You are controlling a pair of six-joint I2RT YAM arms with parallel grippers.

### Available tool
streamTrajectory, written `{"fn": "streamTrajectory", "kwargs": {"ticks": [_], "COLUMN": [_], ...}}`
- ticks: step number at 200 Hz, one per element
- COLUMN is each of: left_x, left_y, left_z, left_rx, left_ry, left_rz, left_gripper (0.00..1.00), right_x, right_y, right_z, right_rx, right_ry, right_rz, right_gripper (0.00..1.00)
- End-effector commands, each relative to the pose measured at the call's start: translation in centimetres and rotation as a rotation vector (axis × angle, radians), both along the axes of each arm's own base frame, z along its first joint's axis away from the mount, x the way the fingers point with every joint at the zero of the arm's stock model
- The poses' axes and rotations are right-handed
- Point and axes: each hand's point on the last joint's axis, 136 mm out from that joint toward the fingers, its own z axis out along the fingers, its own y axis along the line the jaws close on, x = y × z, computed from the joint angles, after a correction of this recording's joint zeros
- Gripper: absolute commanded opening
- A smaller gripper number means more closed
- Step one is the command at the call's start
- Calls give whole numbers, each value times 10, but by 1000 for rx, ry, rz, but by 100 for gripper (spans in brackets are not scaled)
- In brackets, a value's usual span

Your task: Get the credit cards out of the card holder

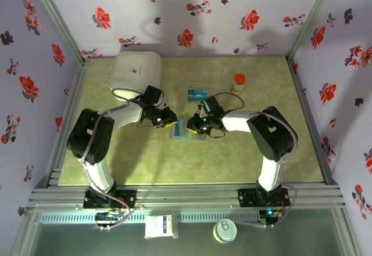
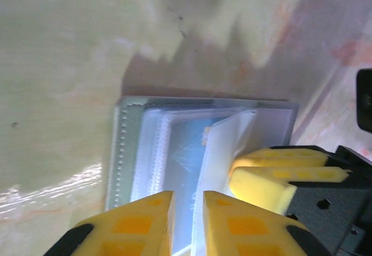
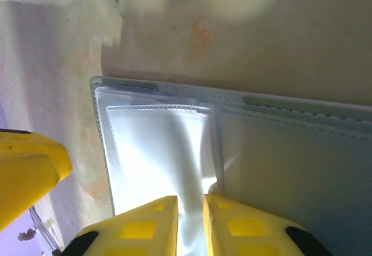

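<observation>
Grey card holder (image 3: 290, 175) gripped by right pincer (image 3: 190, 198); left pincer (image 2: 188, 193) unclear; white box (image 1: 135, 70) behind.

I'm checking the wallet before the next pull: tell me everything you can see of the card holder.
The card holder lies open on the pale green table, between both grippers. Its cover looks grey-green with a stitched edge; inside are clear plastic sleeves, one showing a blue card. The right gripper has a clear sleeve between its jaws; the left gripper has its jaws part open above the blue card's sleeve.
</observation>
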Motion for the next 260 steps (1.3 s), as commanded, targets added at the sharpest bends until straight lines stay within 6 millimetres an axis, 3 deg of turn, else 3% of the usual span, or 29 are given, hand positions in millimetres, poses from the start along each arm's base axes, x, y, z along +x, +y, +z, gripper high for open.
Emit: {"fn": "streamTrajectory", "kwargs": {"ticks": [1,107,175,260], "left_x": [1,-6,-8,-9], "left_y": [-17,-23,-33,-38], "left_z": [6,-23,-12,10], "left_rx": [-47,0,-33,-39], "left_ry": [9,69,58,31], "left_rz": [-16,-32,-47,-63], "left_gripper": [25,28,14,15], "right_x": [-4,-7,-6,1], "right_y": [-8,-11,-9,-28], "right_z": [-7,-8,1,46], "right_rx": [-1,15,40,27], "right_ry": [30,38,22,-96], "right_rz": [-28,-33,-40,-76], "right_gripper": [21,21,22,26]}}
